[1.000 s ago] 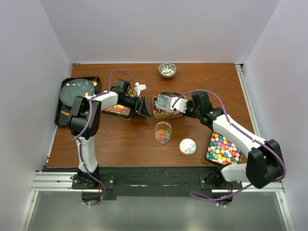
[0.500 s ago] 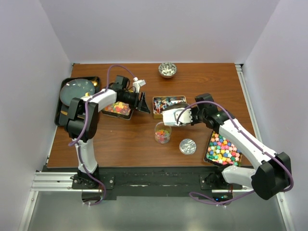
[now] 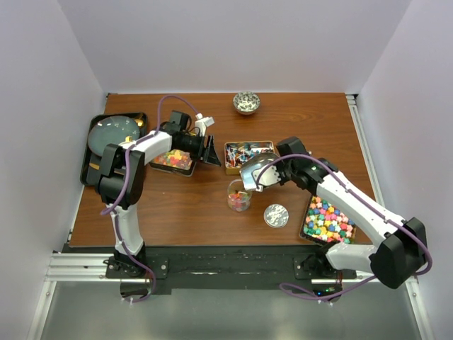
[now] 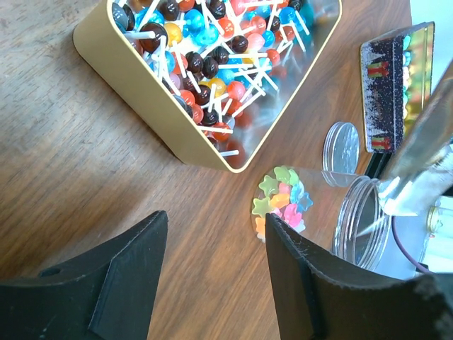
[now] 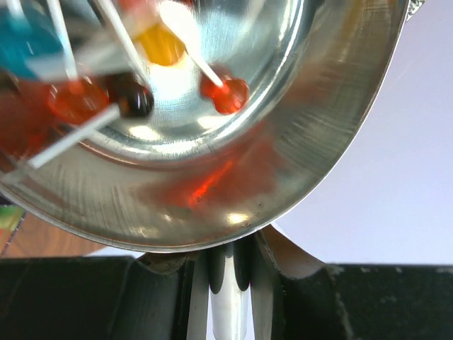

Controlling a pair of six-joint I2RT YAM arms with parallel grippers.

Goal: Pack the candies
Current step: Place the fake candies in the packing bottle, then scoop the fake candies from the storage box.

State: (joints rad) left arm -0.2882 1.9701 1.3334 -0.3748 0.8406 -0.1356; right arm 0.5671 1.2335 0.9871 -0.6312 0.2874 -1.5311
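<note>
While the right arm reached from its base at the lower right of the overhead view up and leftward to the middle of the brown wooden tabletop [image 3: 184, 205], its forearm passed over the upper edge of the black tray of bright pink, yellow, green and blue star-shaped sweets [image 3: 328, 218]. The right tool [image 3: 271, 173] was clamped tight on the stem of a shiny round steel scoop [image 3: 253, 172]. The scoop's bowl was tilted just above and right of the clear plastic jar [image 3: 239, 197], its lip close to the jar's mouth. In the right wrist view the scoop carried a few lollipops on white sticks [image 5: 225, 92], red, yellow, dark brown and blue. The jar stood upright at mid-frame with pastel star-shaped sweets [image 4: 282, 202] in its bottom. A round silver lid [image 3: 276, 215] lay just to its lower right.

The left arm rose from its base at the lower left to the upper left, then bent rightward. The left tool [image 3: 211, 151] hung low over the tabletop, between the tray of orange-red gummies [image 3: 172, 160] and the gold rectangular tin of lollipops [image 3: 248, 156]. Its black fingers [image 4: 120, 283] stood moderately apart, holding and touching nothing.
</note>
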